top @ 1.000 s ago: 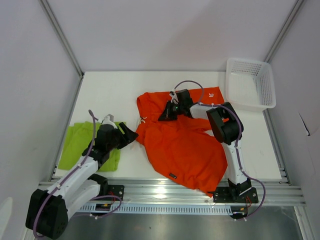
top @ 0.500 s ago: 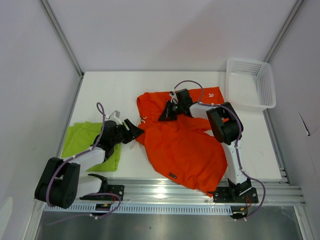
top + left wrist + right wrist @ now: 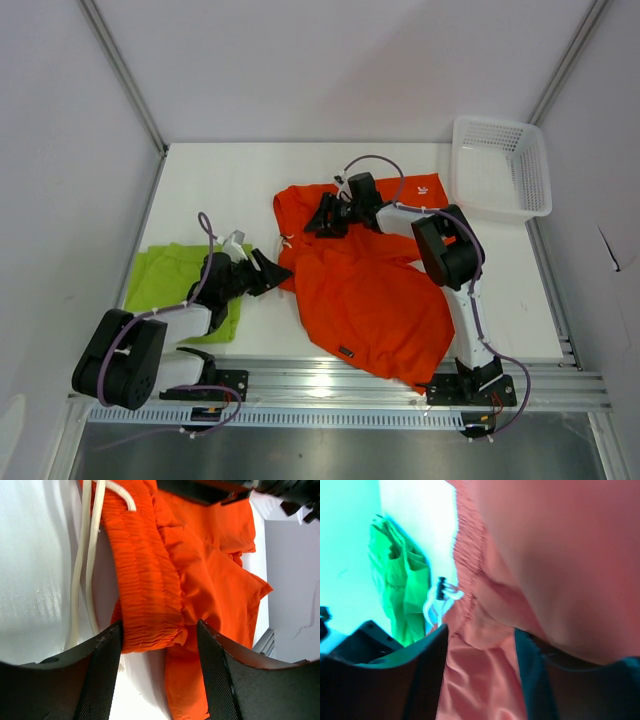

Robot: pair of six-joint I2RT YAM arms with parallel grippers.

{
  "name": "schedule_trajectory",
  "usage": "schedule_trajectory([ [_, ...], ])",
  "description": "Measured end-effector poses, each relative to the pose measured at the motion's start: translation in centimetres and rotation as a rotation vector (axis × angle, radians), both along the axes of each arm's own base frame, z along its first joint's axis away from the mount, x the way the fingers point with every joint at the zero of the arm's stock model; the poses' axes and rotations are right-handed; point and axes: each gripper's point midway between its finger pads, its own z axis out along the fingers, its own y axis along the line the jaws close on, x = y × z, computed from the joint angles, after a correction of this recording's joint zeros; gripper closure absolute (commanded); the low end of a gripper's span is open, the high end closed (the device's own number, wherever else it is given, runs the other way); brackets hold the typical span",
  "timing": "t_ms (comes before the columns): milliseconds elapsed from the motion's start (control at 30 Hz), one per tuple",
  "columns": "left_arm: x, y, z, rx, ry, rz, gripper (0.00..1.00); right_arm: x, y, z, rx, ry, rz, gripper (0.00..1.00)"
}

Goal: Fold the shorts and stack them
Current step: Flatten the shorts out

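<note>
The bright orange-red shorts (image 3: 365,285) lie rumpled across the middle of the table, one leg hanging over the near edge. In the left wrist view their gathered waistband (image 3: 145,580) and white drawstrings (image 3: 85,560) run toward my fingers. My left gripper (image 3: 270,272) (image 3: 159,645) is open, low at the waistband's near end, and the bunched end sits between the fingertips. My right gripper (image 3: 318,216) (image 3: 480,680) is open just above the shorts' far part, with orange cloth below it. The lime green shorts (image 3: 170,285) (image 3: 400,580) lie folded at the left, partly under my left arm.
A white mesh basket (image 3: 500,123) stands at the back right corner, beside a far corner of the orange cloth with a small white logo (image 3: 425,187). The metal rail (image 3: 330,375) runs along the near edge. Grey walls close in on three sides.
My right gripper has opened, let go of the orange cloth and shifted slightly left. My left arm has reached right and down to the waistband's end, its jaws narrowing a little.
</note>
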Motion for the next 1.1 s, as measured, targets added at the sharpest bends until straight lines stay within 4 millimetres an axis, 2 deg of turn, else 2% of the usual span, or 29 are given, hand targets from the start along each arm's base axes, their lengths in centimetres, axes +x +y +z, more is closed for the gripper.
schedule_trajectory([
  [100,-0.3,-0.1,-0.6,-0.006,0.004,-0.010,0.37,0.6,0.9,1.3,0.019,-0.033,0.010,0.39],
  [267,-0.8,-0.2,-1.9,-0.011,0.035,-0.021,0.37,2.8,3.3,3.9,0.096,-0.116,0.039,0.38],
  [333,-0.7,-0.3,-1.9,-0.013,0.032,-0.023,0.37,3.5,3.9,3.6,0.106,-0.123,0.043,0.33],
  [400,-0.6,-0.3,-1.8,-0.015,0.024,-0.023,0.37,4.0,4.4,2.3,0.096,-0.112,0.044,0.34],
  [467,-0.5,-0.3,-1.8,-0.016,0.019,-0.023,0.38,4.2,4.8,0.8,0.080,-0.092,0.047,0.41],
  [700,-0.4,-0.6,-1.4,-0.022,0.000,-0.031,0.45,4.1,6.3,-0.8,0.103,-0.054,0.064,0.78],
  [967,-1.2,-2.2,-0.8,-0.034,-0.011,-0.087,0.47,4.7,6.6,-1.6,0.054,-0.037,0.021,0.92],
  [1100,-2.2,-3.4,0.3,-0.052,-0.029,-0.133,0.48,4.9,6.6,-1.9,0.037,-0.039,0.000,0.99],
])
